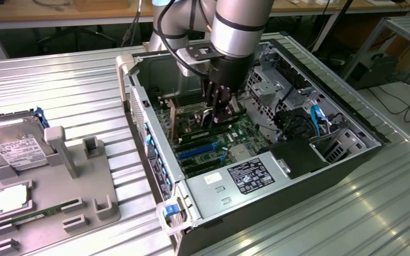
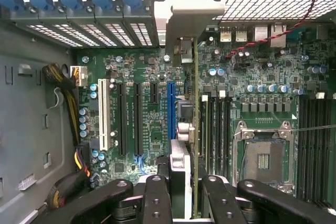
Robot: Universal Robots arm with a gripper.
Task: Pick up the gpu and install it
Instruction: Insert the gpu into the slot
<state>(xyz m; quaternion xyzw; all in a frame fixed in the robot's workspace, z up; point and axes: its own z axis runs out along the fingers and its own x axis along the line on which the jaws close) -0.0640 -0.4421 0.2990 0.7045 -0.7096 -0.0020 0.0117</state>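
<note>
Silver ribbed desk [image 1: 70, 80] carries the open computer case [image 1: 139, 101] across the centre and right of the exterior frame; grey arm [image 1: 237, 26] hangs into it from the top edge; green motherboard [image 2: 147, 103] lies beneath; the tool [image 2: 190, 192], narrowed partway, clamps the gpu [image 2: 195, 103] edge-on, just beside the blue slot [image 2: 171, 111]; seated or not, can't tell.
</note>
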